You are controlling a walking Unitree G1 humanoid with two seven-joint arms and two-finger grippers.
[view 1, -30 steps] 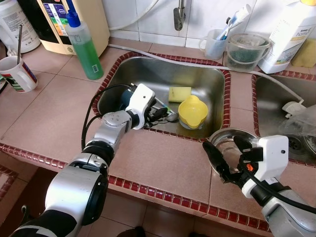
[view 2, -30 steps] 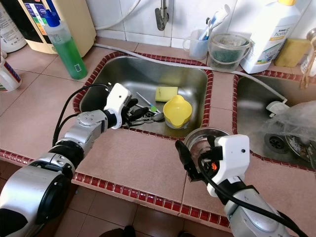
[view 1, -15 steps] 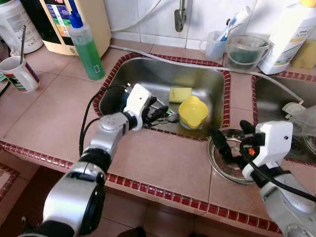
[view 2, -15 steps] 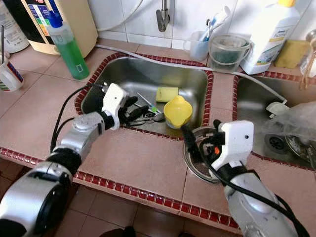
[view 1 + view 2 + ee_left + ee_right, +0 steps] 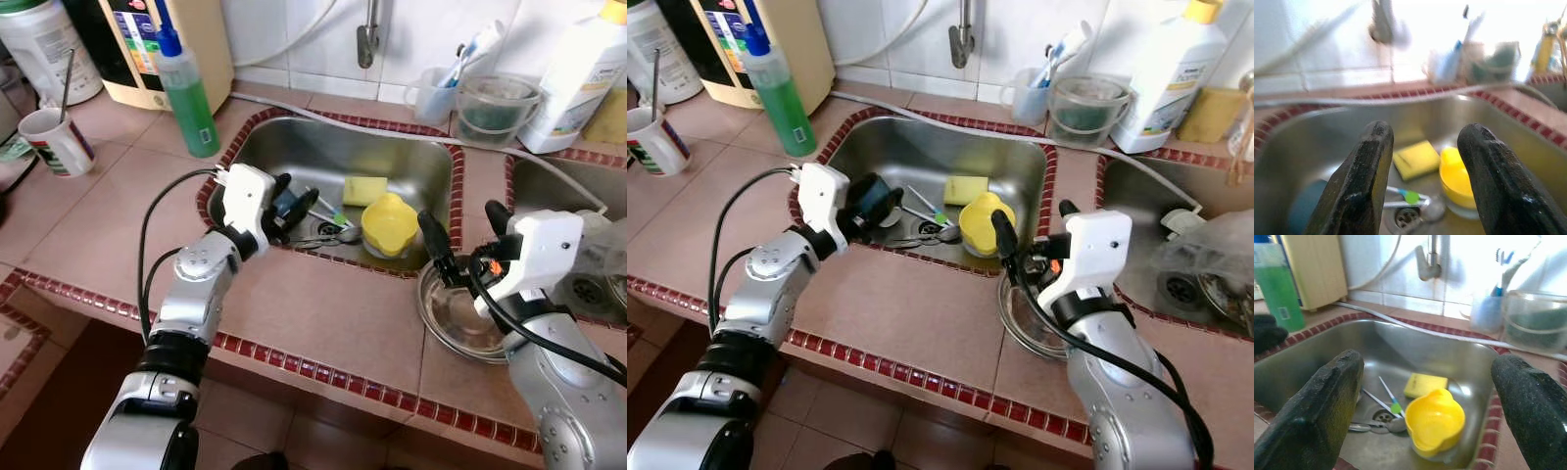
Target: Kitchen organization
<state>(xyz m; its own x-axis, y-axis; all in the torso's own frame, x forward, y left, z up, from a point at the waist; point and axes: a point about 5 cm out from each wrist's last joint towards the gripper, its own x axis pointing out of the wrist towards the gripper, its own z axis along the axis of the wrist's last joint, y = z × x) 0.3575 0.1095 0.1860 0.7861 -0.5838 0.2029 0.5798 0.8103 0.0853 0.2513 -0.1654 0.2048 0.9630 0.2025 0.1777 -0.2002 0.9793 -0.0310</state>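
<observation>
- Right gripper [image 5: 458, 238]: fingers spread wide and empty, hanging over the near rim of the sink [image 5: 294, 147], just above the steel bowl [image 5: 460, 323] on the counter at about 5 o'clock from the basin.
- Left gripper [image 5: 872, 204]: fingers parted with nothing between them, poised over the sink's near-left corner at about 8 o'clock.
- Task things: the yellow cup [image 5: 1435, 423] stands in the basin at 4 o'clock, the sponge [image 5: 1425, 384] just behind it, the cutlery [image 5: 1382, 406] strewn beside the drain (a green-tipped piece among it).
- Risk, right arm: the cup looks like the likely pick, but it sits close against the basin wall. A finger coming down on that side may strike the wall or rim and tip the cup.
- Risk, bowl: it sits directly under the right wrist. A low swing could knock it toward the counter's front edge.
- Risk, left arm: the cutlery lies flat on slick steel, so closing fingers may skate over it or push it toward the drain.
- Risk, both arms: the grippers face each other across one small basin and could collide.
- Further out: the green bottle [image 5: 186, 83] at 10 o'clock is well clear.
</observation>
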